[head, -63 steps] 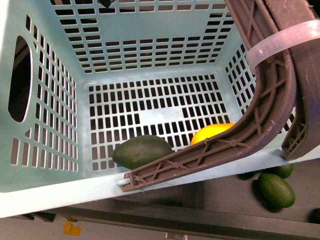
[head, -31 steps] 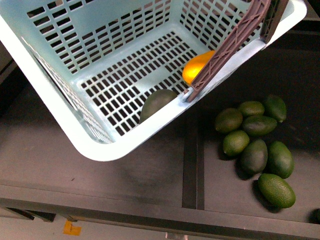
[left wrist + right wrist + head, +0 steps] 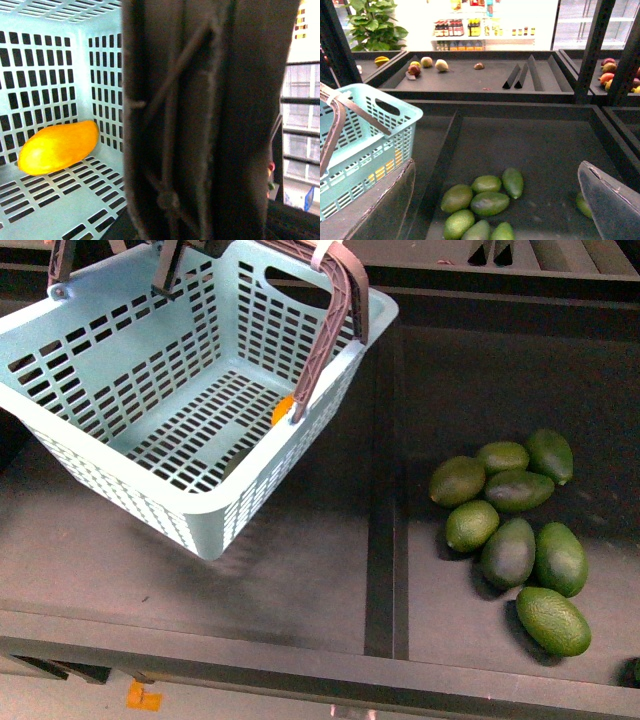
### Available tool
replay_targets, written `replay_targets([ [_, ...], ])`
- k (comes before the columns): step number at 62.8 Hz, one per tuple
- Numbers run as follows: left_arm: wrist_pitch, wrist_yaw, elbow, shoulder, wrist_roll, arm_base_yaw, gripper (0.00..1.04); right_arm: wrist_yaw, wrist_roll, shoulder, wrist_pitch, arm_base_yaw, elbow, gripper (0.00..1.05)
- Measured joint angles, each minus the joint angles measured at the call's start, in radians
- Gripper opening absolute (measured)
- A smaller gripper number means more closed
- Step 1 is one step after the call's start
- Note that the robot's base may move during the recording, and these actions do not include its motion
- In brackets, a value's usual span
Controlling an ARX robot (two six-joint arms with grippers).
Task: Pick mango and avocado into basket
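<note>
Right hand wide, left hand's grip unclear behind brown handle, mango in basket, loose avocados beside.

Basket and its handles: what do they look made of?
The basket looks like moulded plastic, light teal with a matte, slightly glossy finish; the regular slotted walls and rounded rim suggest it. The handles look like rigid brown plastic with moulded ribbing, seen close in the left wrist view. A whitish band, probably a plastic tie, wraps them.

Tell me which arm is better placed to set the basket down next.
Left, probably. Its wrist camera sits tight against the brown handle, looking in at the mango, so it appears to carry the basket. The right gripper hangs open above the loose avocados.
</note>
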Motion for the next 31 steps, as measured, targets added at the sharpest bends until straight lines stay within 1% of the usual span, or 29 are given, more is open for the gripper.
replay_targets([
  [13, -0.024, -0.005, 0.079, 0.085, -0.046, 0.043, 0.14, 0.0, 0.0, 0.0, 0.0, 0.0, 0.0, 0.96],
  [27, -0.02, 0.011, 0.08, 0.12, -0.122, 0.082, 0.14, 0.0, 0.0, 0.0, 0.0, 0.0, 0.0, 0.96],
  [31, 0.008, 0.014, 0.055, 0.121, -0.14, 0.095, 0.14, 0.0, 0.0, 0.0, 0.0, 0.0, 0.0, 0.96],
])
